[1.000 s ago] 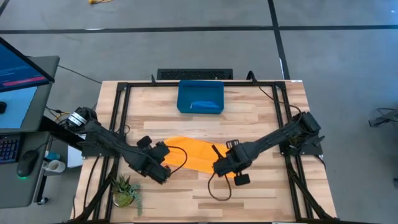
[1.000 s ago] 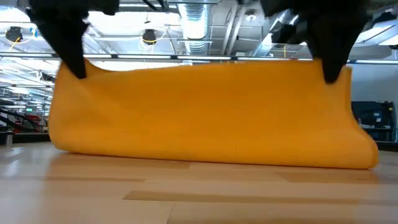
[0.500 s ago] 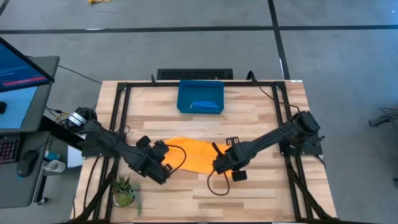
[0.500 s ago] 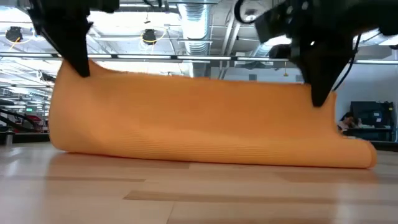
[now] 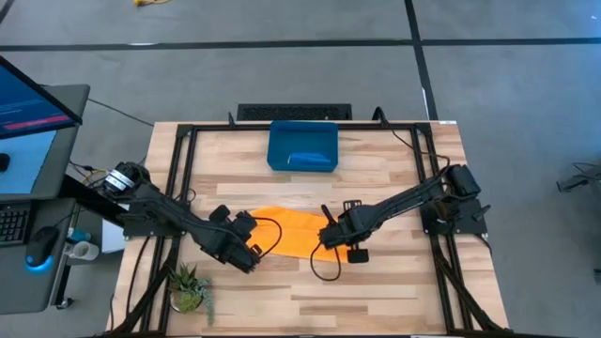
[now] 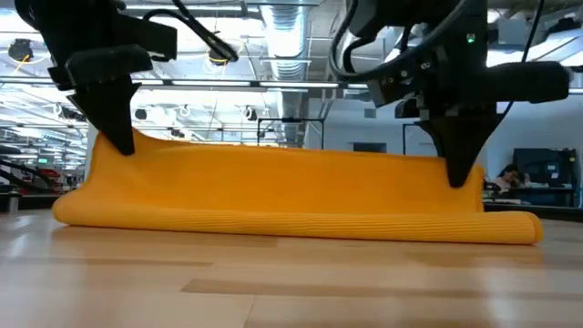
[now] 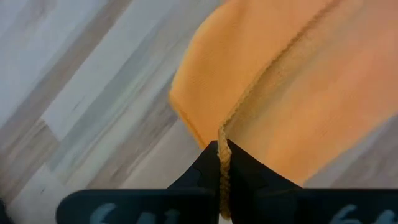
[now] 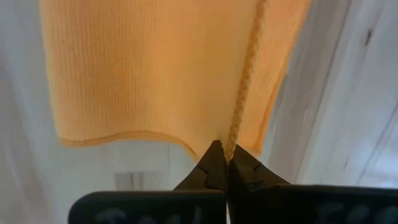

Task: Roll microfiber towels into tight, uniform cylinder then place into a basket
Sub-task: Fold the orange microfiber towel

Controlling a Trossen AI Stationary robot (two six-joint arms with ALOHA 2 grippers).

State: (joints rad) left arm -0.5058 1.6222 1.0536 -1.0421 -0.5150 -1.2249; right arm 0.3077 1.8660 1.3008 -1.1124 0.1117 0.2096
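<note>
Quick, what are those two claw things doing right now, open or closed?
Left gripper: closed, fingers pinching the edge of the soft yellow-orange microfiber towel.
Right gripper: closed, pinching the same towel's edge.

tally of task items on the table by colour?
Orange: 1, the orange towel, pinched at its edge by the left gripper and the right gripper
Medium blue: 1, the blue towel, in the basket
Dark blue: 1, the basket
Total: 3
</note>
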